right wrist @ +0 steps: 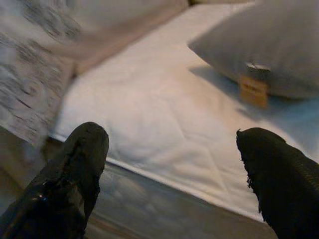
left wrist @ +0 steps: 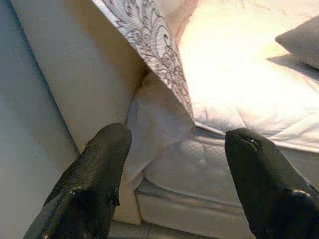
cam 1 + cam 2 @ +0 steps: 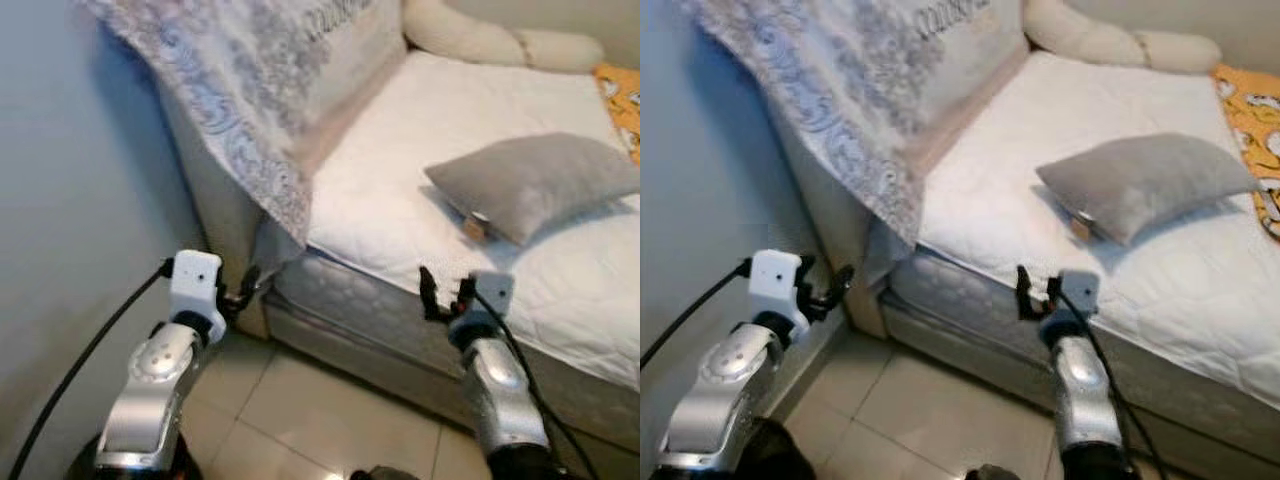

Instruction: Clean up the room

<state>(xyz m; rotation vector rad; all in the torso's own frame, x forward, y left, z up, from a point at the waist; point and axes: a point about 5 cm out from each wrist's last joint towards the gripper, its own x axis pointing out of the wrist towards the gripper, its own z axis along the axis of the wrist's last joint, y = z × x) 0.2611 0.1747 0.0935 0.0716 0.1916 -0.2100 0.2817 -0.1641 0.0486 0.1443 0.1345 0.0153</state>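
A grey pillow [image 3: 535, 183] with a tan tag lies on the white mattress [image 3: 420, 180] of a bed. A grey patterned blanket [image 3: 230, 90] hangs over the headboard and its corner droops to the mattress edge. My left gripper [image 3: 243, 288] is open, low beside the bed's corner, facing the blanket's hanging corner [image 2: 169, 74]. My right gripper [image 3: 442, 292] is open in front of the mattress side, a little short of the pillow [image 1: 269, 50]. Nothing is between either pair of fingers.
A blue-grey wall [image 3: 70, 200] runs close on the left. A long cream cushion [image 3: 490, 40] lies at the bed's far end, and an orange patterned cloth [image 3: 622, 105] lies at the far right. Beige tiled floor [image 3: 310, 420] is below, in front of the bed.
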